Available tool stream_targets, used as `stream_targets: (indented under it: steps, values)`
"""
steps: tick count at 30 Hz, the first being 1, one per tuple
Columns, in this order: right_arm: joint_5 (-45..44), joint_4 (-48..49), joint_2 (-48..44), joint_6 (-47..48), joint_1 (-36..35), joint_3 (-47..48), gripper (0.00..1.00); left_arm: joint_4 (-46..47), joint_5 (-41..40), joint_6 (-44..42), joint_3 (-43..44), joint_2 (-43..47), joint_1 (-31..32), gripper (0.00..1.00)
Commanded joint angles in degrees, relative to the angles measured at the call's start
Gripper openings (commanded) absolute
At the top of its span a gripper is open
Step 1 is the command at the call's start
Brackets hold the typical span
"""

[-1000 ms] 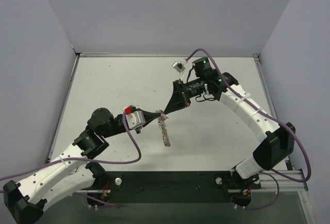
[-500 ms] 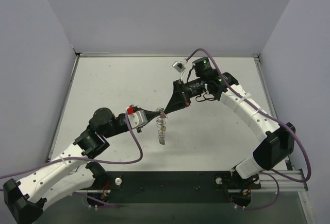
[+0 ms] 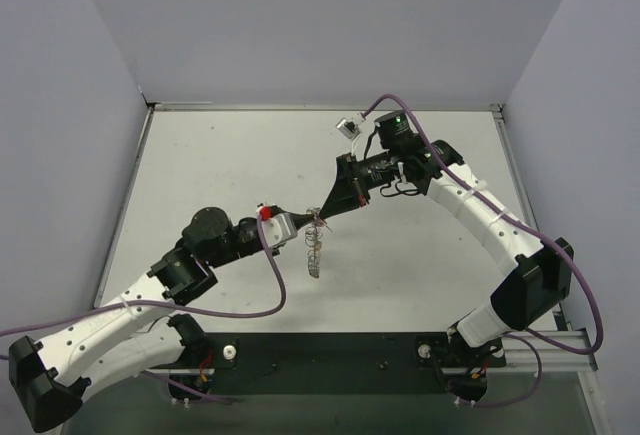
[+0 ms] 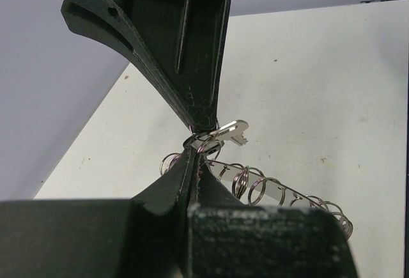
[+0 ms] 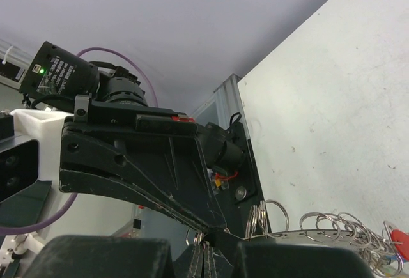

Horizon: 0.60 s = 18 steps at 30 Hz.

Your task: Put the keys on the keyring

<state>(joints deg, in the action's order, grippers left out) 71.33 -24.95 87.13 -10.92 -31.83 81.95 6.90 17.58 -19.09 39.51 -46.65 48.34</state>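
Both grippers meet tip to tip above the middle of the table. My left gripper point(image 3: 311, 221) is shut, pinching a small loop of the keyring point(image 4: 275, 192), a silvery strip lined with several wire loops that hangs below the tips point(image 3: 315, 253). My right gripper point(image 3: 323, 213) is shut too, its tip on a silver key point(image 4: 231, 131) that juts sideways where the key meets a loop. In the right wrist view my right gripper point(image 5: 206, 250) shows thin loops between its closed pads, with the keyring point(image 5: 332, 230) trailing right to a red piece point(image 5: 399, 239).
The white table point(image 3: 200, 175) is walled by grey panels at the left, back and right. A black rail point(image 3: 330, 360) with both arm bases runs along the near edge. Purple cables loop round both arms.
My left arm has pushed its wrist right, towards the meeting point. The hanging keyring has swung up and slightly left. The right arm has hardly moved; both grippers stay shut.
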Motion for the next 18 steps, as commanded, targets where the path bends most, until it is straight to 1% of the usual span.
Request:
stream_targets:
  steps: [1,11,14,18]
  values:
    - [1.8,0.78,-2.58,-1.56,-0.6,1.98,0.0,-0.38,-2.38,-1.39,4.17,-1.24,1.23,0.0]
    - [-0.22,0.52,-2.14,-1.65,-0.86,3.39,0.0,-2.41,-4.84,-2.35,5.58,-3.62,3.61,0.0]
    - [-0.05,0.52,-2.32,0.36,-0.86,3.21,0.0,-3.2,-3.18,-2.27,6.02,-3.97,3.52,0.0]
    - [1.26,0.25,-1.18,0.72,-0.86,4.53,0.0,-5.48,-1.15,-1.83,7.42,-4.76,3.61,0.0]
